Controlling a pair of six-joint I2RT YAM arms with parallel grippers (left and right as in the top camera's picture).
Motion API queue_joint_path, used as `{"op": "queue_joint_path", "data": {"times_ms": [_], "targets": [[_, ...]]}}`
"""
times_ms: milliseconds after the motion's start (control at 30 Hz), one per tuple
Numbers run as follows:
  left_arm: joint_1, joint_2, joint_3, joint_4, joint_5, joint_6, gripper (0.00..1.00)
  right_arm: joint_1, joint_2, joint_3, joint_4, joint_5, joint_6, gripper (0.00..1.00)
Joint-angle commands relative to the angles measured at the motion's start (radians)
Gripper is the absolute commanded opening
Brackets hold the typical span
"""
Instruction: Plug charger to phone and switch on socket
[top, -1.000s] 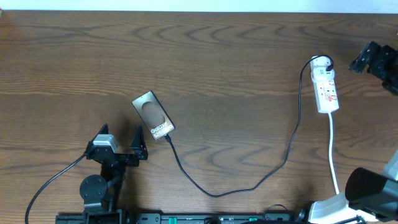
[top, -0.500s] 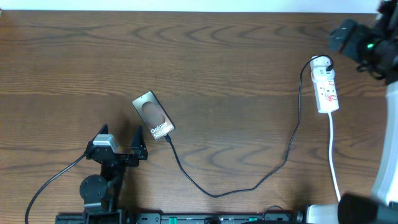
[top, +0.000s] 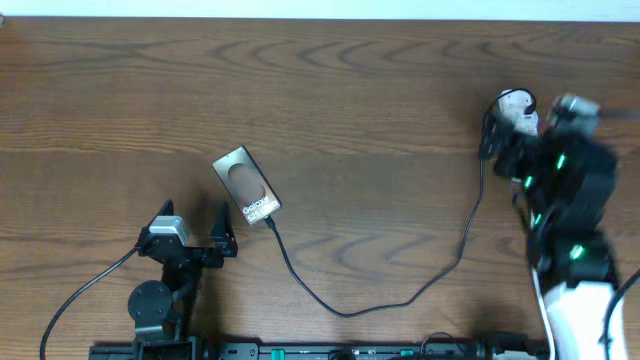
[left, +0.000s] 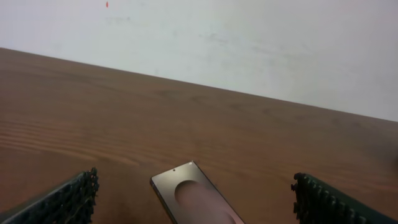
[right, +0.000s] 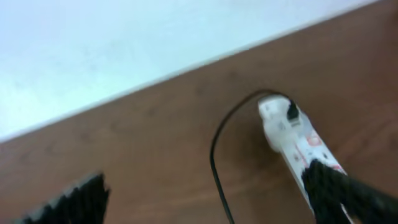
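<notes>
Wood-grain worktop (top: 350, 90), plain white wall (left: 249, 37); slab-like phone (top: 247, 185) lies left of centre, thin black charger (top: 400, 300) curving from it to the narrow white socket (right: 292, 134) far right. Left gripper (top: 195, 209) and right gripper (right: 205, 177) both gape, empty.

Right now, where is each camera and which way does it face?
Overhead: above the table, looking straight down; left gripper and right arm show.
Left wrist: on the left arm, facing phone and wall; own fingers at bottom corners.
Right wrist: on the right arm, angled down at the socket; own fingers blurred.
Shared: socket, in overhead and right wrist.
</notes>
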Motion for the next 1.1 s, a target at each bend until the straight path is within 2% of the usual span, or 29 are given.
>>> {"op": "queue_joint_path", "data": {"times_ms": [0,33,167,433,733,800,967,1067], "targets": [[-0.003,-0.007,-0.013,-0.043,0.005,0.017,0.98,0.006,-0.151,-0.227,0.145,0.012,0.008,0.99],[-0.003,-0.007,-0.013,-0.043,0.005,0.017,0.98,0.006,-0.230,-0.330,0.217,0.012,0.009,0.99],[-0.003,-0.007,-0.013,-0.043,0.005,0.017,0.99,0.006,-0.399,-0.517,0.333,0.012,0.008,0.99],[-0.003,-0.007,-0.013,-0.043,0.005,0.017,0.98,0.006,-0.671,-0.727,0.367,-0.019,-0.099,0.99],[-0.003,-0.007,-0.013,-0.043,0.005,0.017,0.98,0.008,-0.881,-0.748,0.130,-0.014,-0.262,0.99],[-0.003,-0.007,-0.013,-0.043,0.005,0.017,0.98,0.008,-0.930,-0.748,0.136,-0.013,-0.296,0.99],[-0.003,-0.007,-0.013,-0.043,0.005,0.017,0.98,0.009,-0.928,-0.748,0.137,-0.014,-0.389,0.99],[-0.003,-0.007,-0.013,-0.043,0.005,0.017,0.98,0.009,-0.928,-0.748,0.137,-0.014,-0.396,0.99]]}}
